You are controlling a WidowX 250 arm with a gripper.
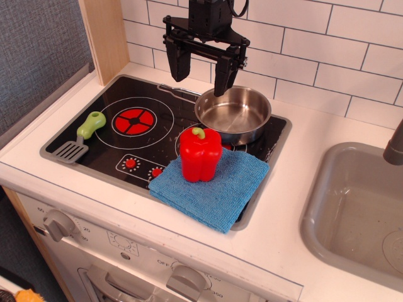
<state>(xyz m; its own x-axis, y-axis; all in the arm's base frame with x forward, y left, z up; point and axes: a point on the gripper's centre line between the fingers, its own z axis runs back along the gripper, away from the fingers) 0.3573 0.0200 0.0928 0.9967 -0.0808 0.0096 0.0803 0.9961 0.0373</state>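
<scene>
My black gripper [200, 78] hangs open above the back of the toy stove [94, 151], with nothing between its fingers. Its right finger is over the back left rim of a steel pot [234, 114], which is the nearest thing. The pot is empty and its handle points left under the gripper. In front of the pot a red bell pepper [201, 154] with a green stem stands upright on a folded blue cloth [214, 189]. The cloth overlaps the stove's front right corner.
A grey spatula with a green handle [82, 137] lies on the stove's left side beside the red burner [133, 119]. A grey sink [359, 214] is at the right. A white tiled wall runs behind, a wooden post stands at the back left, and knobs line the front.
</scene>
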